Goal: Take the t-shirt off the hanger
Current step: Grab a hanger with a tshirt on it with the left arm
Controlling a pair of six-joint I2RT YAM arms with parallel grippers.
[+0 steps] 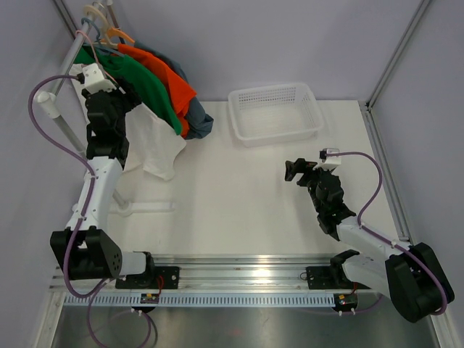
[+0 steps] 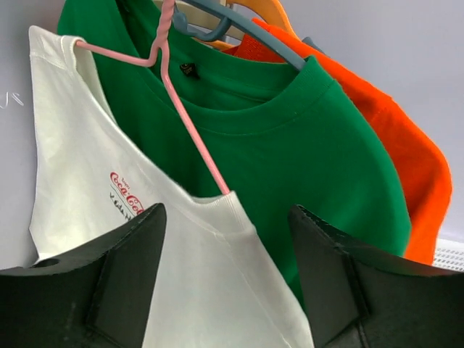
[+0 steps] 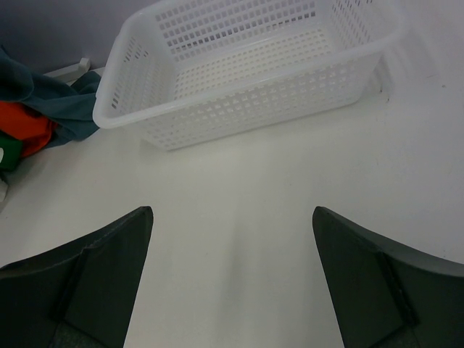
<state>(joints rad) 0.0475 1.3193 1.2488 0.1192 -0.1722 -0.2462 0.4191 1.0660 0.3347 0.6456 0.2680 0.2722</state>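
The left end effector [image 2: 226, 217] is straddling, jaws apart, the collar of the white cotton t-shirt [image 2: 94, 181] hanging on the thin pink hanger [image 2: 192, 138], likely to pinch it free; the right end effector [image 3: 232, 214] is hovering wide open above the table [image 3: 290, 188]

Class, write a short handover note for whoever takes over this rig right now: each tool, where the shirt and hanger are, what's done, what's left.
Left tool: open, fingers either side of the white shirt near its collar; no grip seen.
Right tool: open, empty, above the table, short of the basket.
White shirt hangs on the pink hanger, in front of the green shirt.
Done: left tool in place at the shirt.
Left: grip the shirt and pull it off the hanger.
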